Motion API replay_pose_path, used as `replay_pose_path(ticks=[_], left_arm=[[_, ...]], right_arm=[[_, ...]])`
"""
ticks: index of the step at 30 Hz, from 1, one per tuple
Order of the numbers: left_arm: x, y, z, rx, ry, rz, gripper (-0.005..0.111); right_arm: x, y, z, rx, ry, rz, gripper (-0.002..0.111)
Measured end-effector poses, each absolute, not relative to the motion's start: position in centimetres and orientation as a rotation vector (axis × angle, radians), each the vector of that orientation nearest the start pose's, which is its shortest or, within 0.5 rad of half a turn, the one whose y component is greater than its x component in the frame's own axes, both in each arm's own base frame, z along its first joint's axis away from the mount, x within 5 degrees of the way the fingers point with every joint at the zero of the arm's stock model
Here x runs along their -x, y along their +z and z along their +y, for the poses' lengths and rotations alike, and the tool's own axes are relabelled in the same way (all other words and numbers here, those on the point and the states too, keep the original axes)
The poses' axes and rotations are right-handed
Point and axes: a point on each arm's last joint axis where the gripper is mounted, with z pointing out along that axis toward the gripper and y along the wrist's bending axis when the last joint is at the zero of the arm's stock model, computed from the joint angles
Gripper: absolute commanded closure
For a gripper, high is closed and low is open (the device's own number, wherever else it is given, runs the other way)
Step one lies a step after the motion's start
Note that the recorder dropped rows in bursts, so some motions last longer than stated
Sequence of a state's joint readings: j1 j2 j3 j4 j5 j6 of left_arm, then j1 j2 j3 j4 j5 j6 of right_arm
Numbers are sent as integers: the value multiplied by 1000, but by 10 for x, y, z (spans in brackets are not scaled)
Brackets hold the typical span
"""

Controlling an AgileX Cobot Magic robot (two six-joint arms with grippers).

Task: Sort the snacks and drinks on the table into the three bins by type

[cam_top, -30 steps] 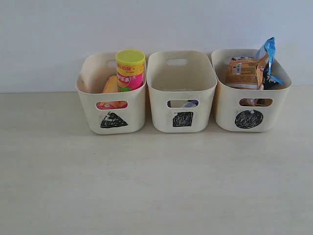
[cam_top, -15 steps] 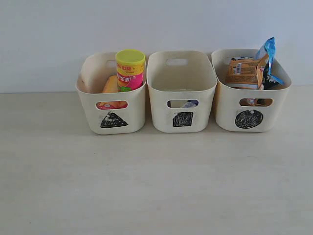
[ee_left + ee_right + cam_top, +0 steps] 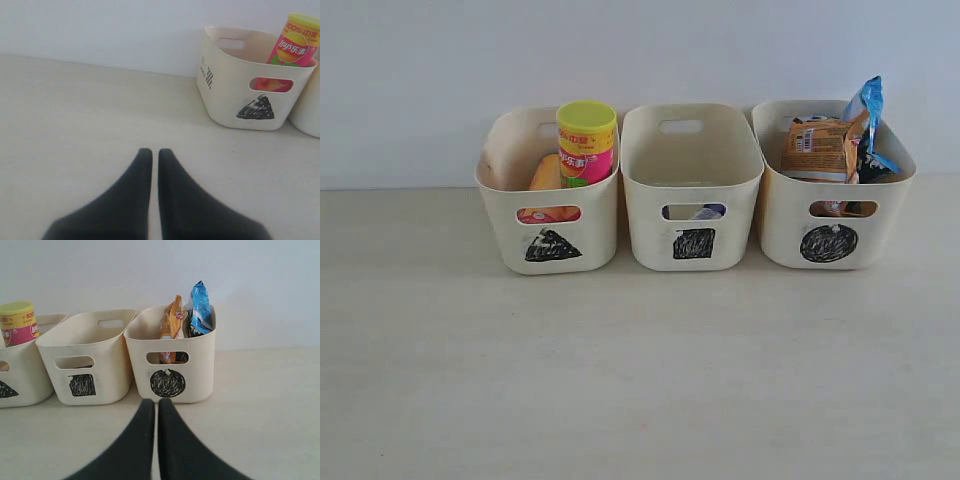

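Note:
Three cream bins stand in a row at the back of the table [image 3: 640,380]. The triangle bin [image 3: 549,245] holds the magenta canister [image 3: 586,145] upright, with an orange-and-red item [image 3: 546,173] leaning beside it. Through the handle slot of the square bin [image 3: 692,243] a carton [image 3: 708,212] shows. The circle bin [image 3: 829,243] holds the orange-brown bag [image 3: 817,148] and the blue-white-black bag [image 3: 866,125]. Neither arm appears in the exterior view. My left gripper [image 3: 155,152] is shut and empty over bare table, short of the triangle bin [image 3: 255,107]. My right gripper [image 3: 155,402] is shut and empty in front of the circle bin [image 3: 168,383].
A plain white wall [image 3: 640,60] rises directly behind the bins. The pale table stretches in front of the bins to the near edge of the view.

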State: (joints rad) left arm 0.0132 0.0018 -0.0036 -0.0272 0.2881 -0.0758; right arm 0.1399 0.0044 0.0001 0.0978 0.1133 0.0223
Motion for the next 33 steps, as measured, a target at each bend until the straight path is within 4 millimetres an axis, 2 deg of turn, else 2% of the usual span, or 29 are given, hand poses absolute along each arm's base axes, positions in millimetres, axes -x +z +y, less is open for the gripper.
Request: replay_pose_path(ticks=[24, 33], left_arm=[[-55, 188, 0, 96, -71, 1768, 103], [-55, 188, 0, 96, -71, 1768, 103]], right_arm=[[-56, 205, 9, 23, 210, 1583, 108], [-56, 205, 8, 76, 149, 1572, 108]])
